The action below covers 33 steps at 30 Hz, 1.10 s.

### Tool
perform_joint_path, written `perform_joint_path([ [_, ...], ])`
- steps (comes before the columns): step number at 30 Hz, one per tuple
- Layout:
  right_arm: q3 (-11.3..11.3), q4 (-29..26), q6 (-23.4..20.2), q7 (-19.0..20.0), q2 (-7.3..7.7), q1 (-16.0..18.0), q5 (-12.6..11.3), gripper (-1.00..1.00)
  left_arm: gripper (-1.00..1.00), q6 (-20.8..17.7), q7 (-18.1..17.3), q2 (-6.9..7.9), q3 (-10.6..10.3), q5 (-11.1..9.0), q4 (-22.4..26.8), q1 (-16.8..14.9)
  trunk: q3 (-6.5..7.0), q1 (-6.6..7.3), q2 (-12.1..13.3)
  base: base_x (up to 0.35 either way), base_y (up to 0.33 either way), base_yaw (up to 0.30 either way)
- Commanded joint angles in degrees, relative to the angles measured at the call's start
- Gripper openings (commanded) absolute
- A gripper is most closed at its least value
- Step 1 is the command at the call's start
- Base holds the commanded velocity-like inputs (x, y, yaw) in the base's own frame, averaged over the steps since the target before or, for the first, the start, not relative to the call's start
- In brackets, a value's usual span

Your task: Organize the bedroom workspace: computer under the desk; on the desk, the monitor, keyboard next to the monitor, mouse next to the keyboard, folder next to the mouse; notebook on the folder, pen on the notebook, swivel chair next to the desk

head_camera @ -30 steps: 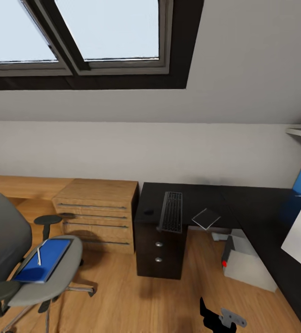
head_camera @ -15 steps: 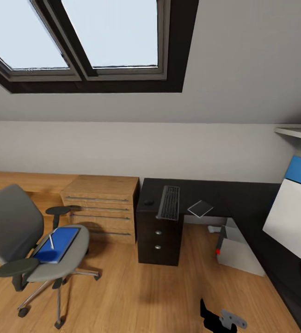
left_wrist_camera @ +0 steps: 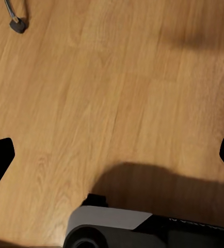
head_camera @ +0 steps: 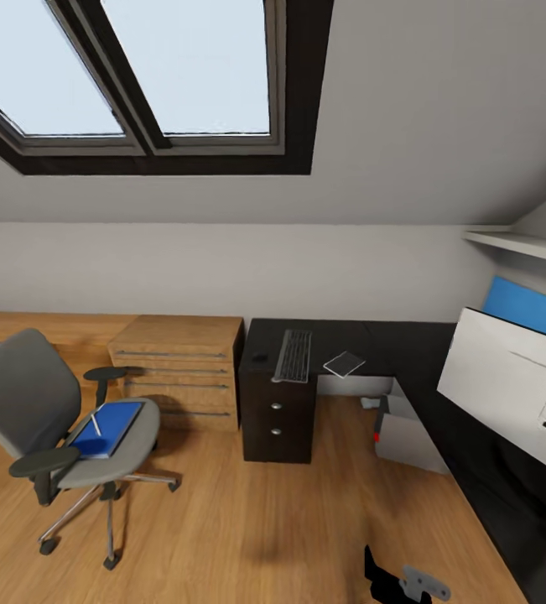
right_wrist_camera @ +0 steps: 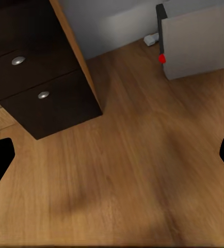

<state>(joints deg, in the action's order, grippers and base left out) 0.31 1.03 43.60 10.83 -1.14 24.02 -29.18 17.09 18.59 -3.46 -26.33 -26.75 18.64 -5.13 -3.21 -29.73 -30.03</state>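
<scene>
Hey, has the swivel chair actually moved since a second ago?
No. The swivel chair keeps its place beside the wooden chest of drawers; the camera shifted.

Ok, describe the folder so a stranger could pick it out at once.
Start at the wooden chest of drawers against the wall; just before it stands the swivel chair. The folder lies flat on its grey seat. It is the bright blue rectangle there, with a thin pale pen resting on top.

No readable text, labels, brands or numbers showing anywhere. Faint marking on dark robot part [left_wrist_camera: 158, 227] at 6 o'clock of left wrist view, too blurred for reading.
</scene>
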Motion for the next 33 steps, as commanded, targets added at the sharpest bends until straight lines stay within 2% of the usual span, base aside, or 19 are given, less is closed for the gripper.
perform_joint_path([
  [1, 0.04, 0.11, 0.17, 0.52, -0.01, 0.07, -0.61, 1.00, 1.00, 0.22, 0.39, 0.03, -0.49, -0.40, -0.01, -0.06, -0.09, -0.01, -0.11, -0.150, -0.022, -0.081],
  [16, 0.04, 0.11, 0.12, 0.56, 0.00, 0.06, -0.53, 1.00, 1.00, 0.22, 0.47, 0.03, -0.41, -0.41, -0.01, -0.06, -0.02, -0.01, -0.11, -0.031, -0.003, -0.011],
  [22, 0.04, 0.11, 0.09, 0.57, 0.00, 0.06, -0.45, 1.00, 1.00, 0.22, 0.48, 0.03, -0.47, -0.41, -0.01, -0.06, -0.02, -0.01, -0.11, -0.262, -0.071, 0.000],
  [33, 0.07, 0.03, 0.08, 0.59, 0.16, 0.06, -0.39, 1.00, 1.00, 0.22, 0.48, -0.02, -0.48, -0.41, -0.01, -0.06, 1.95, 2.41, 4.30, -0.295, -0.214, 0.000],
])
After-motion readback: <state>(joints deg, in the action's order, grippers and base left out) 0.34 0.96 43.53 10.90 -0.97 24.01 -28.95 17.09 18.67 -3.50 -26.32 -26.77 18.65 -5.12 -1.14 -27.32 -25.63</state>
